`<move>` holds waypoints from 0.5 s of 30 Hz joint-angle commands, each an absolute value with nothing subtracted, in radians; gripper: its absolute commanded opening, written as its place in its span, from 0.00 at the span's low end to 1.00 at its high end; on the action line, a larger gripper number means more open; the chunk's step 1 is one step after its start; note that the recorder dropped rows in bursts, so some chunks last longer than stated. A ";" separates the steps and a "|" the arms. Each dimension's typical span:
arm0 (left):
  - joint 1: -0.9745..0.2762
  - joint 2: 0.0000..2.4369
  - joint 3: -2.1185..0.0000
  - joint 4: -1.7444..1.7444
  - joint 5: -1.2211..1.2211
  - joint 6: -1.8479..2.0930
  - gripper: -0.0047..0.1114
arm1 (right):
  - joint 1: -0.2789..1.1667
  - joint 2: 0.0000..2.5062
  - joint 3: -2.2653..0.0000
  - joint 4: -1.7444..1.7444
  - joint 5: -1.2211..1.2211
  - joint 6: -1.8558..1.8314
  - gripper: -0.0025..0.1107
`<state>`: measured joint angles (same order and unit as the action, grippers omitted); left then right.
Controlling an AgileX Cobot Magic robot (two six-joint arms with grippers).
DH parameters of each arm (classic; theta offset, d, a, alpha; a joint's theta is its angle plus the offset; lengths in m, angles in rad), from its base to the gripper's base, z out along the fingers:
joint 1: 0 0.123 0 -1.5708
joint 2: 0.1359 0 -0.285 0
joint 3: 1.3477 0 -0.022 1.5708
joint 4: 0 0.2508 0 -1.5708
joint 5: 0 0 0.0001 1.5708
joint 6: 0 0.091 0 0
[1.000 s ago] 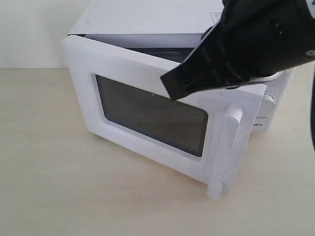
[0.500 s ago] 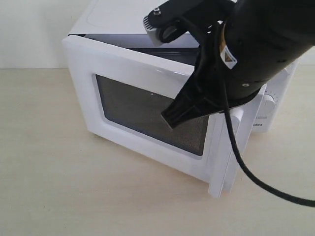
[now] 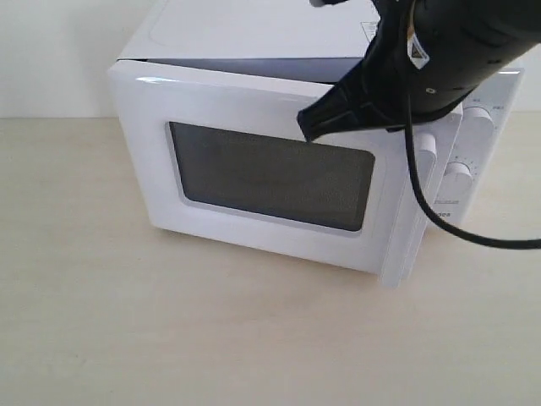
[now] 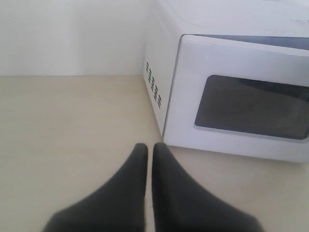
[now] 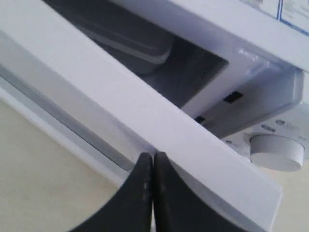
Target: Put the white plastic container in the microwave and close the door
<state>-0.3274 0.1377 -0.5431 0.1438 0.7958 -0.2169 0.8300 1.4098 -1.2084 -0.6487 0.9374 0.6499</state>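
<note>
The white countertop microwave (image 3: pixel 254 30) stands on the beige worktop (image 3: pixel 127 338). Its white door with dark mesh window (image 3: pixel 254 110) is ajar by a narrow gap along the top edge. The white plastic container with rounded corners (image 5: pixel 130 36) is inside the cavity, dimly visible through that gap in the right wrist view.

The black right hand (image 3: pixel 306 127) has its fingers together, with the tips touching the door's front face near the vertical white bar handle (image 3: pixel 404 254).

The black left hand (image 4: pixel 149 147) also has its fingers together. It is held over the worktop, apart from the microwave's vented side.
</note>
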 commanded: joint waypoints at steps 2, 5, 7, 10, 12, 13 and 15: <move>-0.332 0.135 -0.540 0.158 0.794 -0.221 0.08 | 0.797 1.408 -1.212 -0.693 0.847 0.735 0.02; -0.332 0.135 -0.540 0.171 0.794 -0.221 0.08 | 0.797 1.408 -1.190 -0.792 0.859 0.811 0.02; -0.332 0.135 -0.540 0.180 0.794 -0.221 0.08 | 0.797 1.408 -1.177 -0.835 0.863 0.850 0.02; -0.332 0.135 -0.540 0.180 0.794 -0.221 0.08 | 0.800 1.408 -1.174 -0.789 0.863 0.867 0.02; -0.332 0.135 -0.540 0.180 0.794 -0.221 0.08 | 0.800 1.408 -1.168 -0.739 0.863 0.864 0.02; -0.332 0.135 -0.540 0.180 0.794 -0.221 0.08 | 0.800 1.408 -1.157 -0.722 0.863 0.875 0.02; -0.332 0.135 -0.540 0.180 0.791 -0.221 0.08 | 0.800 1.408 -1.122 -0.704 0.861 0.888 0.02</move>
